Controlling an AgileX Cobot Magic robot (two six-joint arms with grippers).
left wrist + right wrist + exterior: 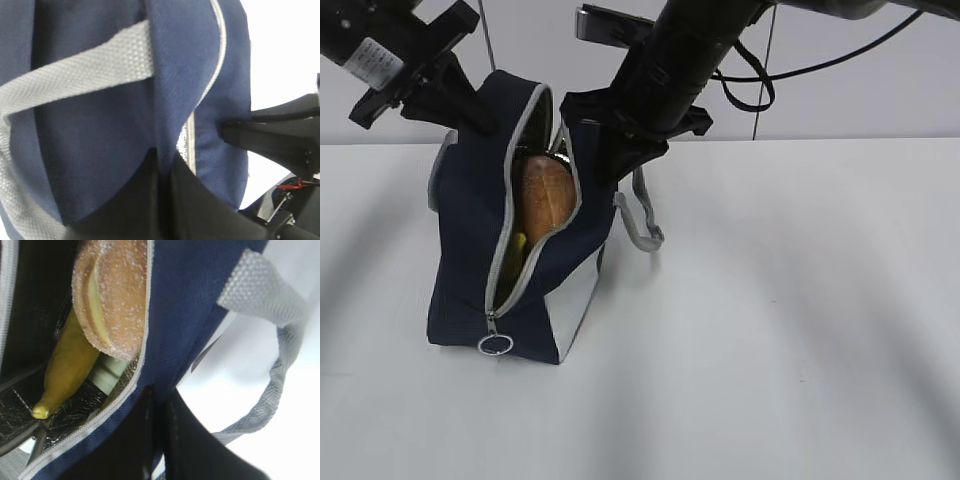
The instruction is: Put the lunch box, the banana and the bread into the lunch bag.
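Lunch bag [470, 250] stands upright on the white bench [770, 300], zipper slit open along its top and front, ring pull [495, 344] low at the near end of the zipper. The slit's long axis runs from the ring pull up and away toward both hands.

Bread [545, 200] sits inside the opening, long axis roughly upright, its pale slit visible in the right wrist view. It lies just beyond and to one side of the right hand [159, 435], separated from it only by the bag's zipper edge.

Banana [65, 365] is inside, beside and partly under the bread, long axis running down into the bag, with its greenish-yellow tip pointing away from the right hand's side of the lining. In the exterior view only a yellow sliver shows below the bread.

A pale green patch [107, 375] shows between bread and banana, likely the lunch box lid; too little is visible to be sure.

Right hand: fingers pressed together on the navy fabric of the bag's rim, right of the opening. One grey handle [640, 222] hangs free below it.

Left hand [162, 200]: fingers pinched on the opposite rim of the bag, with the other grey handle [75, 75] crossing the fabric beyond it. The right hand's dark finger shows at the far side.
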